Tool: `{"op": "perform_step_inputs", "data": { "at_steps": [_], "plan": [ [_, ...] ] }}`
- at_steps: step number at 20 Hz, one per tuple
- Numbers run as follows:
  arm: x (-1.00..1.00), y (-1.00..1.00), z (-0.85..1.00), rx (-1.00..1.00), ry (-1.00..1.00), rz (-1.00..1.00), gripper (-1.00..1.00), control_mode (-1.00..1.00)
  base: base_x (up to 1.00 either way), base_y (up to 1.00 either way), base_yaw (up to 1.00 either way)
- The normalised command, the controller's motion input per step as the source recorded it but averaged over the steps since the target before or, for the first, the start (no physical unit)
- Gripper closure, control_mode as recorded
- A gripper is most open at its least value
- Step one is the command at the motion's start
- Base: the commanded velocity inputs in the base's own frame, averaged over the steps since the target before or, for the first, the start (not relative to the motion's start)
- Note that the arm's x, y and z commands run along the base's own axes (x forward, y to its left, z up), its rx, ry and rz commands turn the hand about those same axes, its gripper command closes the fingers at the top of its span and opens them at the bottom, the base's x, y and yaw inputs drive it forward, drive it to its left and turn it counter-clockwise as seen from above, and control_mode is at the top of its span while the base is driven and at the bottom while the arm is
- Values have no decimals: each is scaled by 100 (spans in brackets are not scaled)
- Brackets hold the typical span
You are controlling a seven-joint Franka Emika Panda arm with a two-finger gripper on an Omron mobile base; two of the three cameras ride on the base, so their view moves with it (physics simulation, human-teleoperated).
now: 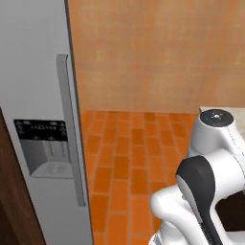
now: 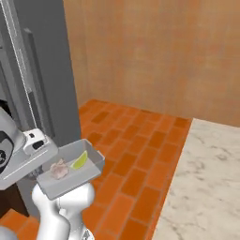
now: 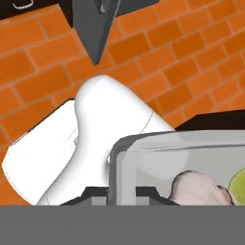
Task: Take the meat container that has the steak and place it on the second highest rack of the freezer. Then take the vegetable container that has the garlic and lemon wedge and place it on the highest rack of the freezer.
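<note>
Vegetable container (image 2: 70, 169) is held up off the floor at the left of the right base view, tilted slightly, just in front of the robot's own white body. The gripper (image 3: 121, 194) holds it by the near left rim: in the hand view the two dark finger tips sit either side of the tray wall, pinching it, though the grey band along the bottom hides most of the fingers, so the contact is probably a firm pinch rather than plainly seen.

Inside the tray: garlic (image 2: 59, 169) toward the near left, pinkish-white; lemon wedge (image 2: 80, 161) just right of it and a little farther, yellow-green. Both lie on the tray floor, close together, touching or nearly so. The hand view shows the same pair, garlic (image 3: 198, 187) in the middle, lemon wedge (image 3: 238, 185) cut by the right edge.

Freezer (image 1: 40, 119) stands at the left, grey door face with long vertical handle (image 1: 72, 129) and dark dispenser panel (image 1: 44, 146) seen in the left base view. Its dark grey side rises behind the tray in the right base view.

Orange brick floor (image 2: 136, 154) spreads beyond; tan wall (image 2: 159, 51) at the far side; pale marble counter (image 2: 206, 183) at the near right.
</note>
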Motion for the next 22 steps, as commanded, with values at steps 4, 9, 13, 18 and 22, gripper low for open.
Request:
{"op": "perform_step_inputs", "data": {
  "at_steps": [4,9,13,18,22],
  "plan": [
    [0,0,0,0,0,0,100,100,100,-38,2],
    [0,0,0,0,0,0,100,100,100,-59,14],
    [0,0,0,0,0,0,100,100,100,-71,30],
    [0,0,0,0,0,0,100,100,100,-75,33],
    [0,0,0,0,0,0,100,100,100,-71,-4]
  ]
}}
